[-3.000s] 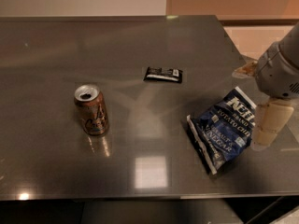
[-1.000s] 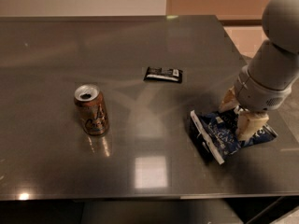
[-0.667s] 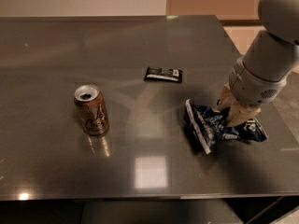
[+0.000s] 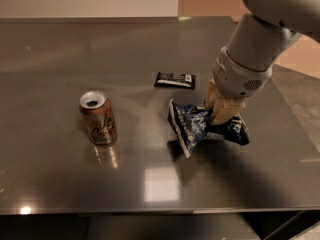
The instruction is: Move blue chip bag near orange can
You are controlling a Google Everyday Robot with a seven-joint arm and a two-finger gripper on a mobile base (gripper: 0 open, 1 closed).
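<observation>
**Chip bag pinched for transfer**

The gripper (image 4: pixel 219 110) is pinched on the crumpled middle of the blue chip bag (image 4: pixel 192 126), apparently so that it can be carried. The bag is held low over the table (image 4: pixel 75 49), well apart from the orange can (image 4: pixel 99 118) to its left. A black wrapper (image 4: pixel 174 79) lies just behind.

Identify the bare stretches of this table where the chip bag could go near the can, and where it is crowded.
Bare tabletop lies between the orange can and the blue chip bag, also left of and in front of the can. It is crowded at right, where the claw grips the bag near the black wrapper.
</observation>
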